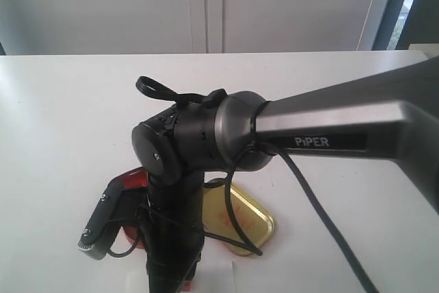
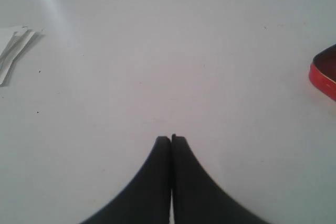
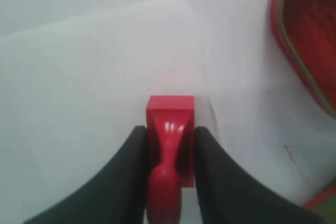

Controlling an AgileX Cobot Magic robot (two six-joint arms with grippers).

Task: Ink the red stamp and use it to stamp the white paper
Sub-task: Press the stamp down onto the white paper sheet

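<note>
Grey arm (image 1: 343, 125) marked PiPER, black wrist joint (image 1: 185, 135), trailing black cable (image 1: 322, 217).

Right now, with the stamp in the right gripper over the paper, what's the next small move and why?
Probably press straight down. The right gripper is shut on the stamp, whose base sits over the paper, and no mark shows there. Whether the base already touches is unclear.

Left gripper (image 2: 171, 139), right gripper (image 3: 170, 129) closed
</note>
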